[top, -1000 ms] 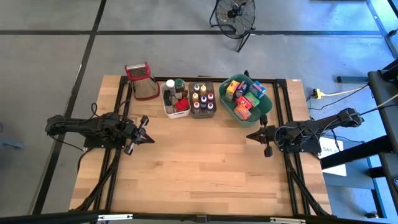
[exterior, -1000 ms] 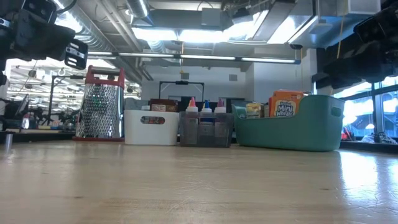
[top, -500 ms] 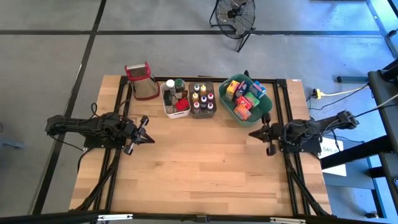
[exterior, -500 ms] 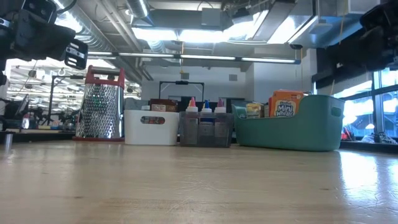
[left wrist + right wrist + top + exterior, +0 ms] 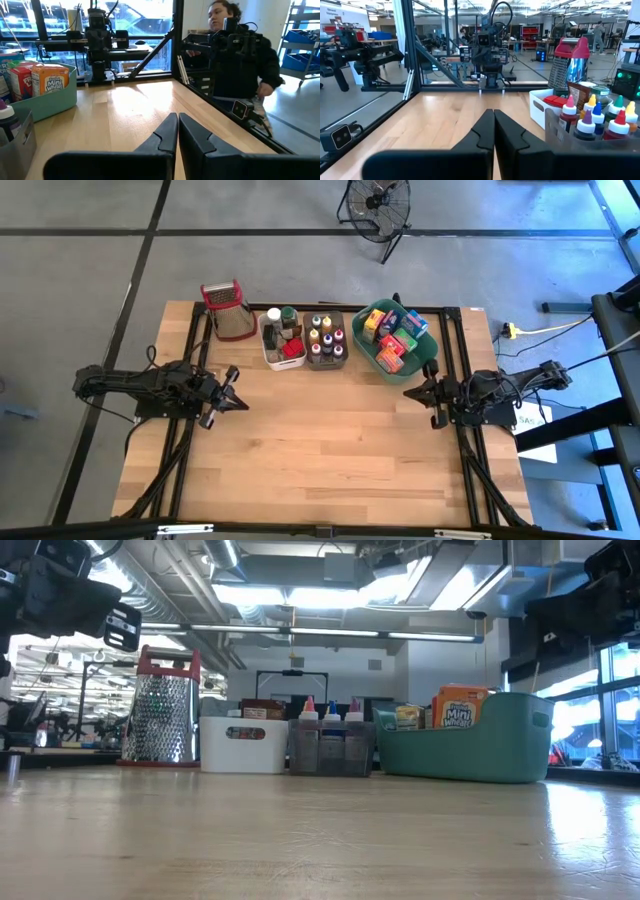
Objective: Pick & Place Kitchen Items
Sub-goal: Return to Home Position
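Observation:
The kitchen items mostly sit in three bins at the table's far side. Jars stand in the white bin (image 5: 267,353), small bottles with coloured caps (image 5: 326,338) in the brown bin, and colourful boxes (image 5: 393,338) in the teal bin (image 5: 500,745). My left gripper (image 5: 243,403) hovers shut over the table's left middle, pointing right. My right gripper (image 5: 406,393) hovers shut near the right edge, pointing left, just in front of the teal bin. In the wrist views the fingers of both the left gripper (image 5: 177,120) and the right gripper (image 5: 493,116) lie together with nothing between them.
A steel box grater with a red handle (image 5: 229,310) stands left of the white bin. Bare wood stretches between the two grippers and toward the near edge. A person (image 5: 240,55) stands beyond the table's near edge. A floor fan (image 5: 377,202) stands behind the table.
My right arm has raised its shut gripper a little. The left arm and the items have stayed put.

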